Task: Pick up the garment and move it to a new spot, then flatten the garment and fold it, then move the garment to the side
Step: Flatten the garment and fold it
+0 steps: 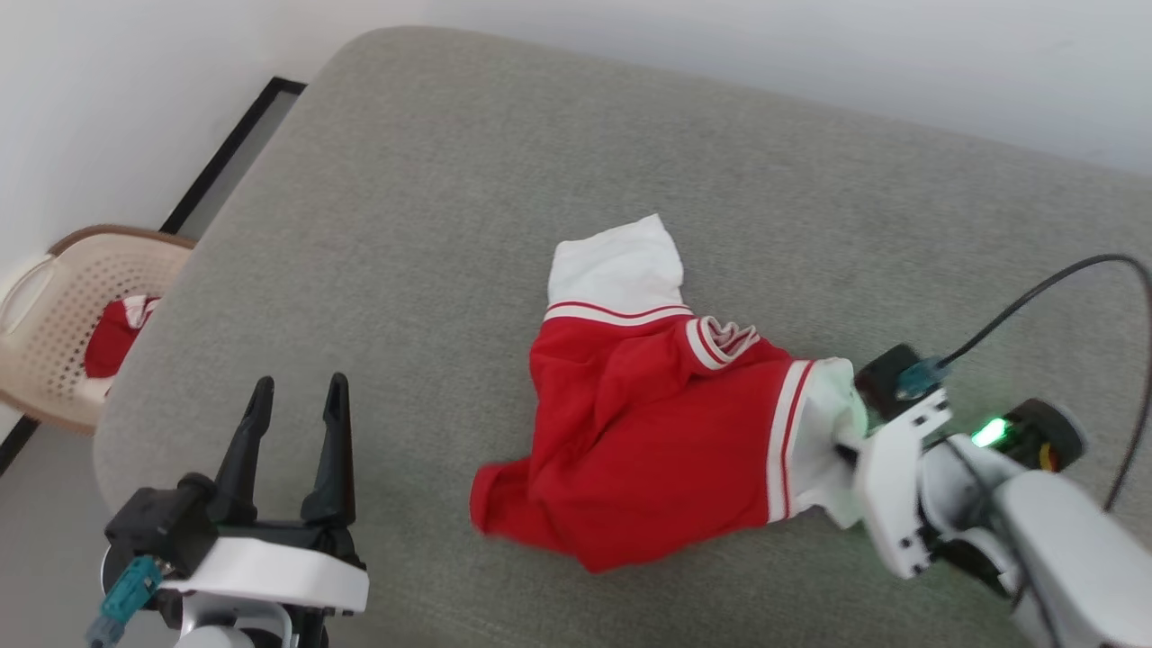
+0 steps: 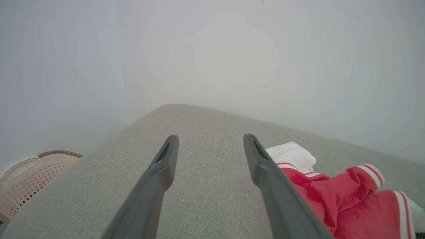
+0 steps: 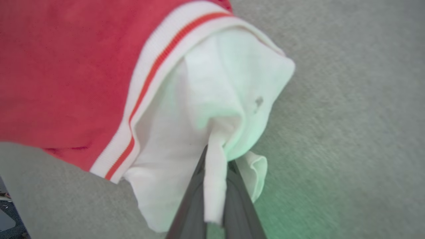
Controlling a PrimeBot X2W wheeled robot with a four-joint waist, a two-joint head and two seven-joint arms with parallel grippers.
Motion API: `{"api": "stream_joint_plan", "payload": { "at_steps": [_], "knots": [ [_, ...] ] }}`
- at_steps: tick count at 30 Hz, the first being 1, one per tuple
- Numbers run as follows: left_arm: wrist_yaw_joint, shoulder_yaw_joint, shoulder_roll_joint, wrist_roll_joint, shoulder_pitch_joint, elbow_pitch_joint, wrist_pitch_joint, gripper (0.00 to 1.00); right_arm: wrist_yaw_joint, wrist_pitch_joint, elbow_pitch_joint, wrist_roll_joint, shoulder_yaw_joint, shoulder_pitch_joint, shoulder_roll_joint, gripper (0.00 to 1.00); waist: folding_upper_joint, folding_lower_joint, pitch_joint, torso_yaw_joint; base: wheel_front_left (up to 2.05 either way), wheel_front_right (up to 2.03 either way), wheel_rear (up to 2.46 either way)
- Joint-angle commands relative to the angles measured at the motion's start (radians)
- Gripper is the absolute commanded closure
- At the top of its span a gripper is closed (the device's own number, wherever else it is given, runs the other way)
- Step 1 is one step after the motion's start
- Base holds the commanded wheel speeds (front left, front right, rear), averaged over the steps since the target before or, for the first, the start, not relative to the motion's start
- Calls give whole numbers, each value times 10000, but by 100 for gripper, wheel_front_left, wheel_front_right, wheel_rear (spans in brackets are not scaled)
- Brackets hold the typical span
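Observation:
The garment [image 1: 648, 432], red with white sleeve ends and red-and-white stripe trim, lies crumpled in the middle of a grey cushioned surface [image 1: 504, 180]. My right gripper [image 1: 846, 445] is at its right side, shut on the white sleeve end [image 3: 212, 109]; a pinch of white cloth sits between the two fingers [image 3: 194, 199]. One white sleeve end [image 1: 621, 270] points to the far side. My left gripper [image 1: 297, 400] stands open at the lower left, apart from the garment, nothing between its fingers. The left wrist view shows the garment [image 2: 335, 196] to the right of the open left gripper [image 2: 211, 142].
A beige perforated basket [image 1: 45, 324] with red and white cloth inside stands on the floor off the surface's left edge. A pale wall runs behind. A black cable [image 1: 1053, 288] loops over the right arm.

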Motion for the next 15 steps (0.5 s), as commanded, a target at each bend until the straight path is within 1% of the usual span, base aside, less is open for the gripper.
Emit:
{"api": "stream_joint_plan", "payload": {
  "at_steps": [1, 4, 8, 12, 15],
  "knots": [
    [-165, 190, -110, 224, 135, 54, -59, 0, -31, 136, -171, 148, -153, -121, -281, 100, 0, 0, -104, -179, 0, 0, 0],
    [-474, 581, -341, 472, 287, 140, -57, 0, -30, 388, -745, 410, -450, -118, -688, 100, 0, 0, -228, -415, 0, 0, 0],
    [-747, 950, -554, 684, 357, 182, -58, 0, -28, 821, -1470, 651, -1179, 125, -1289, 100, 0, 0, -366, -707, 0, 0, 0],
    [-936, 1068, -665, 927, 359, 239, -58, 0, -28, 1306, -1763, 743, -2099, 395, -1966, 100, 0, 0, -375, -850, 0, 0, 0],
    [-1022, 1097, -734, 1037, 275, 318, -58, 0, -28, 1583, -1555, 702, -2695, 702, -2323, 100, 0, 0, -363, -878, 0, 0, 0]
  ]
}}
